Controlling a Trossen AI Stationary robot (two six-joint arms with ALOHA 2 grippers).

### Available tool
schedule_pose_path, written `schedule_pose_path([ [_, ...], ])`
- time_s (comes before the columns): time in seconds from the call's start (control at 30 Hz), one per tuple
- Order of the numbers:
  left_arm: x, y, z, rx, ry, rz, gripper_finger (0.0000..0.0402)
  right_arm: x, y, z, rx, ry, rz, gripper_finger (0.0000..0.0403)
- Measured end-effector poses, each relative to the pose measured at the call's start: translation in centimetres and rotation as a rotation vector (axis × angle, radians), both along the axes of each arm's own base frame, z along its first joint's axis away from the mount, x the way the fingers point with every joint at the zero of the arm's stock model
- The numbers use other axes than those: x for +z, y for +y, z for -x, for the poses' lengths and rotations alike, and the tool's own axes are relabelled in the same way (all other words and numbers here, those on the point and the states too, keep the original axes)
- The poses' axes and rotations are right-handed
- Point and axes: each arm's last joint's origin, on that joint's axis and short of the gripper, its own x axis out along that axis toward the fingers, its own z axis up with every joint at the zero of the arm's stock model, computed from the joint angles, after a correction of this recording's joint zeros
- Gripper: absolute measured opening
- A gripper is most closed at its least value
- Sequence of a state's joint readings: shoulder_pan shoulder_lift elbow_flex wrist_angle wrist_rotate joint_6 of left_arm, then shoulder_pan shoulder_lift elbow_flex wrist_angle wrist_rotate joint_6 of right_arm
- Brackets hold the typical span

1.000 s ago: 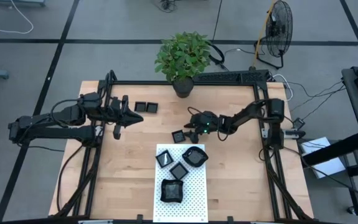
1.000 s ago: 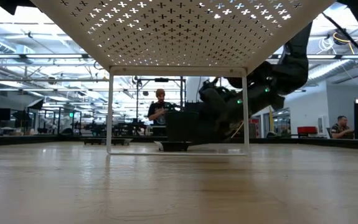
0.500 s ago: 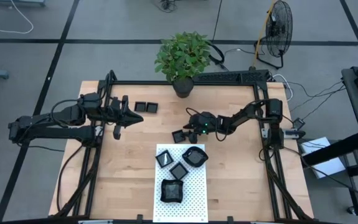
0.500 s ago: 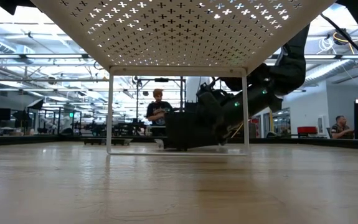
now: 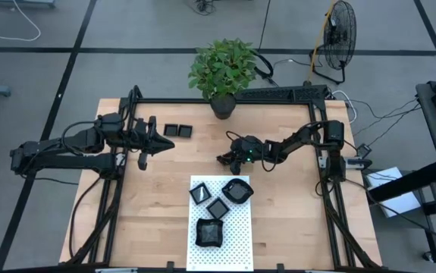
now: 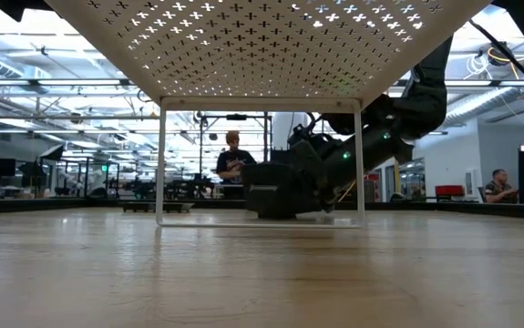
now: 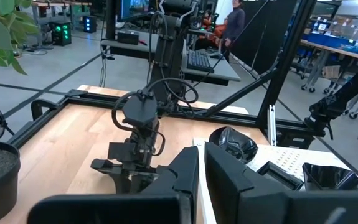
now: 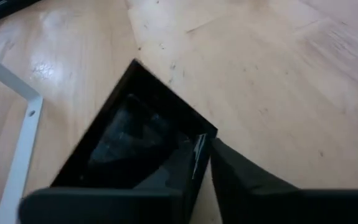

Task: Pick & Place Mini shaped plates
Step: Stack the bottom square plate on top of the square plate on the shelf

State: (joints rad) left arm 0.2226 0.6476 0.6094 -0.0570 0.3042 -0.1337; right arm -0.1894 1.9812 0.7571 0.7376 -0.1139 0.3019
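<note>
Glossy black plate (image 8: 135, 146) (mirror-like sheen) lies on pale, smooth-grained wooden table (image 8: 278, 74); matt dark fingers (image 8: 241, 177)

1. A small square glossy black plate (image 8: 142, 143) sat pinched by its rim between my right gripper (image 5: 227, 158) fingers, just off the far edge of the white dotted mat (image 5: 233, 235).
2. Two square black plates (image 5: 178, 131) lay side by side on the wood near the far edge.
3. Four more black plates rested on the mat: a rounded one (image 5: 237, 190), two small squares (image 5: 200, 194), and a larger dish (image 5: 208, 232).
</note>
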Motion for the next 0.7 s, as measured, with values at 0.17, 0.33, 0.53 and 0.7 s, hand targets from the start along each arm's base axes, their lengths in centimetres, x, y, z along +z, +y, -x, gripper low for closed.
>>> schedule_pose_path([
  [0.17,0.0,0.0,0.0,0.0,0.0,0.0,0.0031,0.3,0.1,0.0,0.032,-0.004,0.005,0.0005],
  [0.33,0.0,0.0,0.0,0.0,0.0,0.0,0.0031,1.7,0.2,0.2,0.056,-0.014,0.043,0.0001],
  [0.53,0.0,0.0,0.0,0.0,0.0,0.001,0.0031,4.5,0.0,0.9,-0.008,0.01,0.16,0.0],
  [0.7,0.0,0.0,0.0,0.0,0.0,0.001,0.0031,6.6,-0.1,1.8,-0.054,0.039,0.209,0.0],
])
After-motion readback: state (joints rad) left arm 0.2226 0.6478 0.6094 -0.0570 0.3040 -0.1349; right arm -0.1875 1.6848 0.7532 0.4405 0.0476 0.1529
